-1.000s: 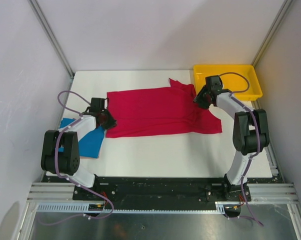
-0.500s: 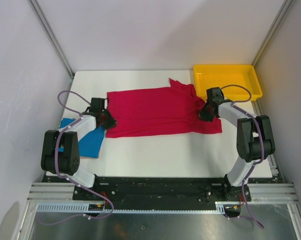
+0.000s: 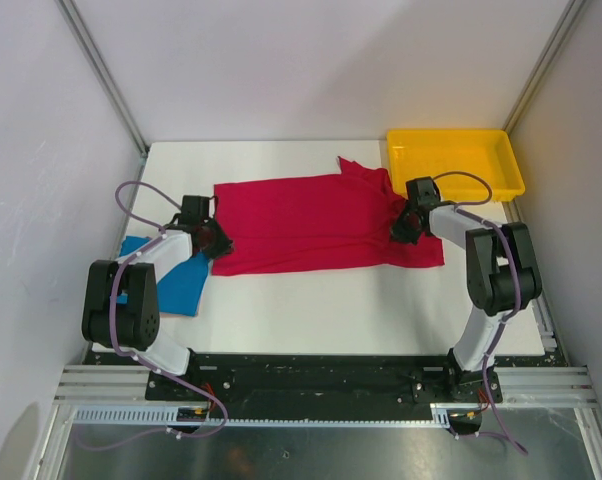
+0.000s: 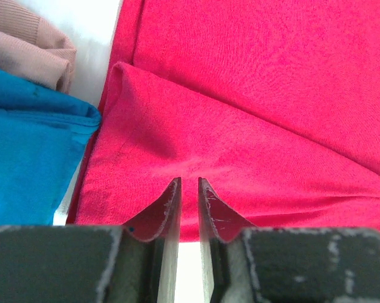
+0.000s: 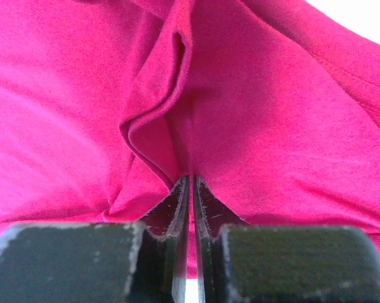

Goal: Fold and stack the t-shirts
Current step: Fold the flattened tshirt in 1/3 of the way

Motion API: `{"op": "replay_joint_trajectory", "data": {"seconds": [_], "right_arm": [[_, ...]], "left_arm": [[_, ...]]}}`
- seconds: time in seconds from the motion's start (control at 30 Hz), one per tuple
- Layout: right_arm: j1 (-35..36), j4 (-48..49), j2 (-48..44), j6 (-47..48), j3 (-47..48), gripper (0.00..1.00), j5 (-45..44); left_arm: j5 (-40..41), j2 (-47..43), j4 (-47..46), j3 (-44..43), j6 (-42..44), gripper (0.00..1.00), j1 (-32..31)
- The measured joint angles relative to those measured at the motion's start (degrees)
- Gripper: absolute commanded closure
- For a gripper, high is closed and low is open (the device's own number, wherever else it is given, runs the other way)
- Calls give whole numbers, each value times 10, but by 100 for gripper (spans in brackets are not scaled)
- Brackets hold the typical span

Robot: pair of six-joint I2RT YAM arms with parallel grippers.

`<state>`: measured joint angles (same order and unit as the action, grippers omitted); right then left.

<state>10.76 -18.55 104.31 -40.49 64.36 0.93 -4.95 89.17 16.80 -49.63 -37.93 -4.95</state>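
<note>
Red t-shirt [image 3: 321, 222] lies spread on the desk [image 3: 311, 300]. Right gripper [image 5: 190, 180] jaws pinch a fold of it. Left gripper [image 4: 189, 183] jaws stand narrow at its left edge, grip unclear.

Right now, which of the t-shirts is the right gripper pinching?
The red t-shirt, spread out wide; the right gripper is shut on a raised ridge of its cloth. The blue t-shirt lies folded on the far left side.

One red shirt [image 3: 311, 220], one blue shirt [image 3: 179, 285], one beige shirt (three altogether), one yellow tray [image 3: 451, 150].
</note>
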Motion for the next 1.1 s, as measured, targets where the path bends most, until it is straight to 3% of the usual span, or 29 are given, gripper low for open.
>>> {"op": "replay_joint_trajectory", "data": {"seconds": [0.3, 0.63, 0.8, 1.1], "right_arm": [[0, 57, 17, -15, 4, 90, 42], [0, 141, 97, -51, 63, 86, 96], [0, 146, 104, -62, 89, 76, 101], [0, 121, 92, -58, 107, 73, 88]], "left_arm": [[0, 0, 0, 0, 0, 80, 1], [0, 0, 0, -6, 5, 80, 3], [0, 0, 0, -6, 5, 79, 5], [0, 0, 0, -6, 5, 77, 6]]}}
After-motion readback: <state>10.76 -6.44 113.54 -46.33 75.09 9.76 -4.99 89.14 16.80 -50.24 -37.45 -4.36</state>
